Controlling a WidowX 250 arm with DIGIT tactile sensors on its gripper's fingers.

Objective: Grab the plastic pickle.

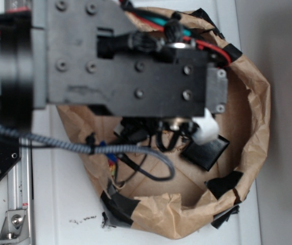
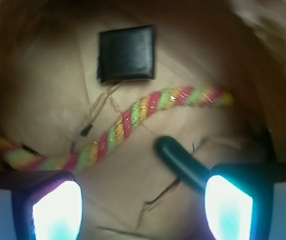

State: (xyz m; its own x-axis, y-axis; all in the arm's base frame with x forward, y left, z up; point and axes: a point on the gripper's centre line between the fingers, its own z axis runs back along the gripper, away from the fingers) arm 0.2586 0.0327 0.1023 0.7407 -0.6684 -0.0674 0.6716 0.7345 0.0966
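Observation:
The plastic pickle (image 2: 180, 160) is a dark green glossy oblong lying on the brown paper floor of the bag. It runs from the middle of the wrist view down to the right, where its lower end passes behind my right fingertip (image 2: 228, 207). My gripper (image 2: 143, 207) is open, with bare paper between the two glowing pads. The left fingertip (image 2: 57, 210) is well left of the pickle. In the exterior view the arm (image 1: 136, 66) covers the bag's middle and the pickle is hidden.
A red-yellow-green twisted rope (image 2: 128, 122) crosses the bag floor above the pickle. A flat black square box (image 2: 127, 53) lies beyond it, also showing in the exterior view (image 1: 205, 151). The brown paper bag's rolled rim (image 1: 253, 132) surrounds everything. Cables (image 1: 59, 143) hang over its left side.

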